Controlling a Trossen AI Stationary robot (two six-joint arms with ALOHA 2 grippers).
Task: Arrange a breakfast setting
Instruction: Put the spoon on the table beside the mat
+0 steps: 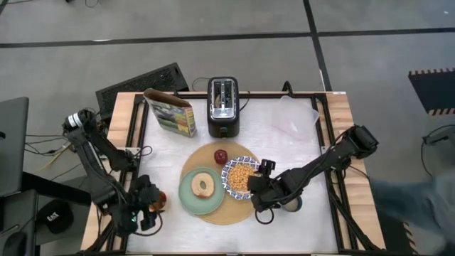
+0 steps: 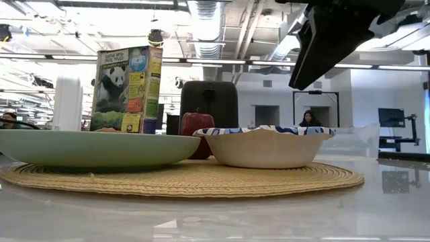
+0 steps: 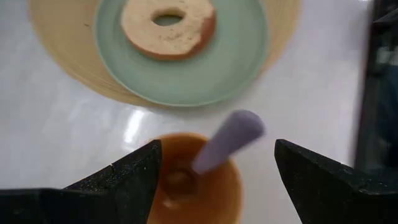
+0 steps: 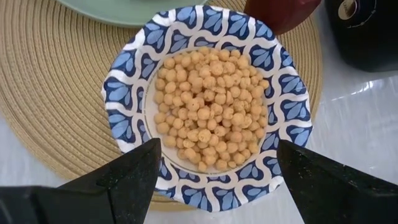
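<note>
On the tan mat [image 1: 213, 210] beside the green plate [image 1: 190, 199], the cereal-filled patterned bowl [image 4: 205, 102] sits below the right gripper [image 4: 214, 186] with its fingers spread — light, probably thin-walled and spill-prone, best pinched level at the scalloped rim.

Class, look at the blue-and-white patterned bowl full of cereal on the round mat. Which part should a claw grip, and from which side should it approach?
Probably the wavy rim of the blue-and-white patterned bowl, on the side facing the open right claw, coming from above. The pale green plate and red apple crowd its other sides on the round tan woven mat, and the loose cereal means it must stay level.
</note>
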